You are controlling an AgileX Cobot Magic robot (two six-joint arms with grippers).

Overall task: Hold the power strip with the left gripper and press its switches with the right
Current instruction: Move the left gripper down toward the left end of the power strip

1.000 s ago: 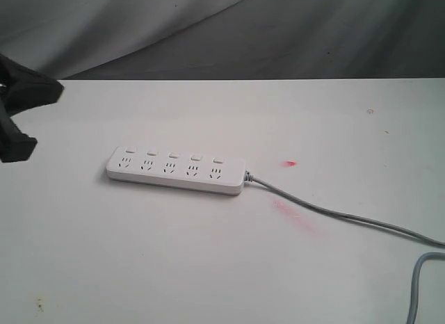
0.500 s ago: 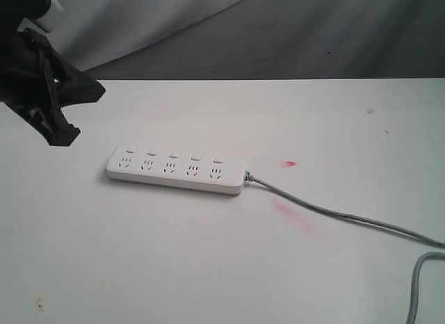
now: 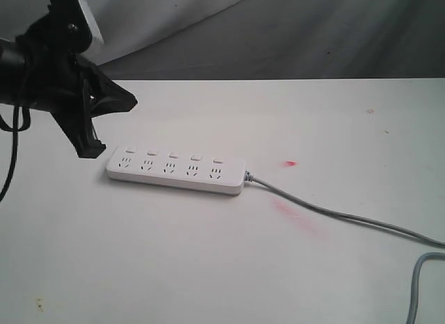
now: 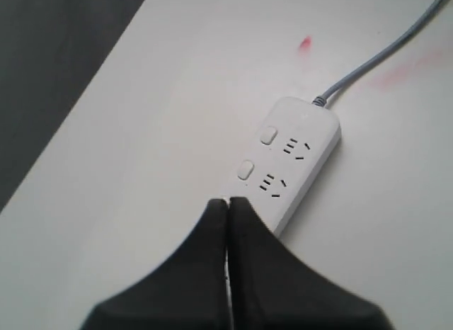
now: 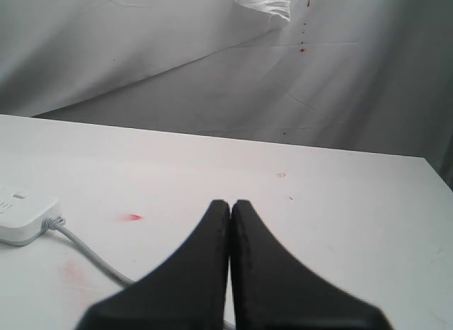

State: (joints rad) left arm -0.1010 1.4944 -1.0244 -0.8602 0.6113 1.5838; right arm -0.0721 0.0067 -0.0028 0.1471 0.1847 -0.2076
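Left gripper (image 4: 228, 206): fingers pressed together, empty, hanging just off the cordless end of the power strip (image 3: 175, 169), not touching. Strip lies flat on the table (image 3: 208, 275). To pin it well, I judge: spread jaws first, settle on the end body, clear of the switches (image 3: 173, 156). Right gripper (image 5: 231, 206) likewise closed, empty, well beyond the strip's cord (image 3: 334, 214) end. Since earlier: left arm nearer the strip; strip unmoved.

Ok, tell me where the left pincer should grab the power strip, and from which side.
Probably the cordless end of the power strip, across its narrow width, from above: it lies flat, and that end is nearest the left pincer, which is shut and must open.
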